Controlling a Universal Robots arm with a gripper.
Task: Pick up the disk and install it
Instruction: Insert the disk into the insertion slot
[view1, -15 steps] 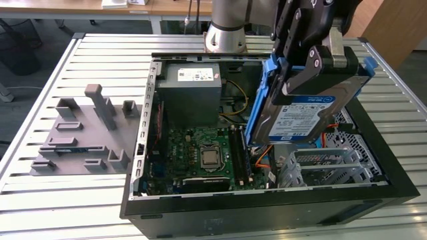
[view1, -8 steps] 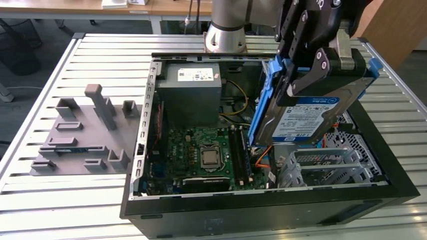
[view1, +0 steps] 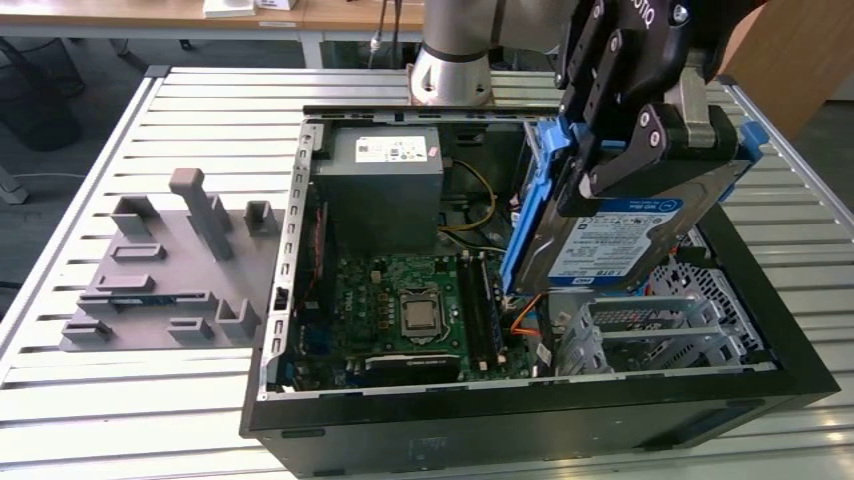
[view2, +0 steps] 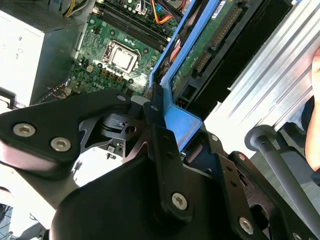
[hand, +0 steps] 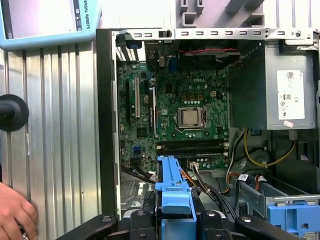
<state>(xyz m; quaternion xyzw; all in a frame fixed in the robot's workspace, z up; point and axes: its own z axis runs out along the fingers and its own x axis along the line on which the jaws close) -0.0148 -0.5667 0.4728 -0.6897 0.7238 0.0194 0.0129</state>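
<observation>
While held on edge above the open computer case (view1: 534, 425), the disk (view1: 622, 243) is clamped by its blue frame in the gripper (view1: 654, 150). For clean seating, it is best kept square to the case's metal drive cage (view1: 643, 322), clear of cables (view1: 523, 308).

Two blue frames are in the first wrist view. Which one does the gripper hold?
The blue frame around the disk, clamped by the gripper above the open case. The other blue frame sits in the case's metal cage, apart from it.
</observation>
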